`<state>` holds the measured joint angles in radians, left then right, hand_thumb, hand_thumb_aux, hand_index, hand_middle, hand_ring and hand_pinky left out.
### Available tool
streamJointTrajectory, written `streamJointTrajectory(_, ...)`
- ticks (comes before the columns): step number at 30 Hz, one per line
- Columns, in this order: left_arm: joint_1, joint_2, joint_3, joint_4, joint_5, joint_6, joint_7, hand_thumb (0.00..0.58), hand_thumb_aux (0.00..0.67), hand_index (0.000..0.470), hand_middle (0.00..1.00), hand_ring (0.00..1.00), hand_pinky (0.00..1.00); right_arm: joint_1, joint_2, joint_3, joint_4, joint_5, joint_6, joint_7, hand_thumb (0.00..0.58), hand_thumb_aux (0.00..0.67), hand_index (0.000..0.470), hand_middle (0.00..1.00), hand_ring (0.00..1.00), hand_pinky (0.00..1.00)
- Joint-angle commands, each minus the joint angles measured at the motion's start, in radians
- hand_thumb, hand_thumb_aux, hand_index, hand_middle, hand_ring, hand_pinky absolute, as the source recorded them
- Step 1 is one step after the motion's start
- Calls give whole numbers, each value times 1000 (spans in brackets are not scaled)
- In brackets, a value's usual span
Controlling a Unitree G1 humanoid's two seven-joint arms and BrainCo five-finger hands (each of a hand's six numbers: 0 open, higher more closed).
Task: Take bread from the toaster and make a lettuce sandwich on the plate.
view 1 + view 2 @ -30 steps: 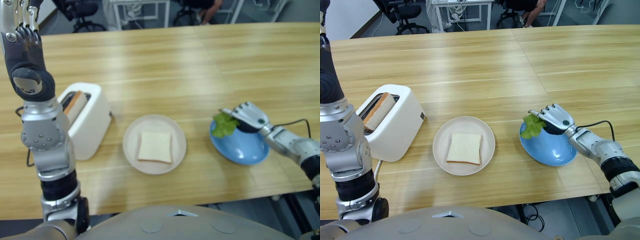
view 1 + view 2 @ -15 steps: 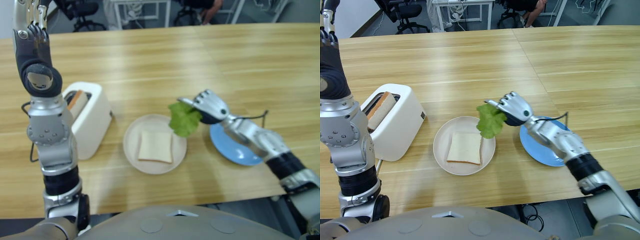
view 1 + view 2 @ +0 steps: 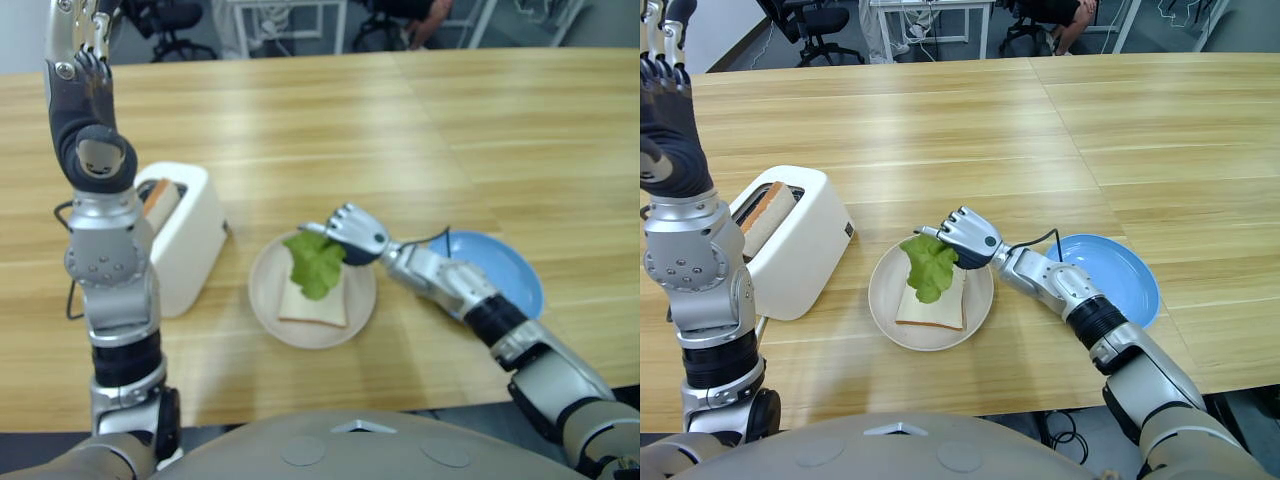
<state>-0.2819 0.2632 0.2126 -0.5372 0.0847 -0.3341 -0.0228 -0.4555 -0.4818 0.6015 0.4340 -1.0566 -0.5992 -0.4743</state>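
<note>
A slice of white bread lies on the cream plate in the middle of the table. My right hand is shut on a green lettuce leaf and holds it just above the bread, the leaf hanging down over the slice. The white toaster stands left of the plate with another slice of bread sticking out of its slot. My left hand is raised high at the left edge, above the toaster, holding nothing.
An empty blue plate sits to the right of the cream plate, behind my right forearm. A dark cable runs along that arm. Office chairs and table legs stand beyond the far edge of the wooden table.
My right hand lifted the lettuce off the blue plate and carried it left until it hangs over the bread. The left arm has shifted slightly at the left edge.
</note>
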Motion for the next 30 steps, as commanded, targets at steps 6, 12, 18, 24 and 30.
streamJointTrajectory(6, 5, -7, -13, 15, 18, 0, 2, 62, 37, 25, 0, 0, 0, -22, 3, 78, 125, -49, -9, -2, 509, 436, 299, 706, 706, 706)
streamJointTrajectory(12, 9, -4, -10, 8, 18, 5, 0, 66, 39, 27, 0, 0, 0, -11, -51, 96, 111, -93, 20, -16, 0, 0, 0, 0, 0, 0)
streamJointTrajectory(18, 16, -2, -5, -8, 16, 13, -1, 100, 60, 41, 0, 0, 0, 1, -116, 83, 51, -87, 29, -6, 0, 0, 0, 0, 0, 0)
streamJointTrajectory(24, 18, 0, -4, -10, 15, 17, -3, 212, 137, 94, 0, 0, 0, 18, -151, 66, -14, -71, 41, 13, 0, 0, 0, 0, 0, 0)
streamJointTrajectory(30, 13, 1, -9, -7, 16, 20, -5, 248, 163, 112, 0, 0, 0, 42, -155, 43, -90, -53, 36, 40, 0, 0, 0, 0, 0, 0)
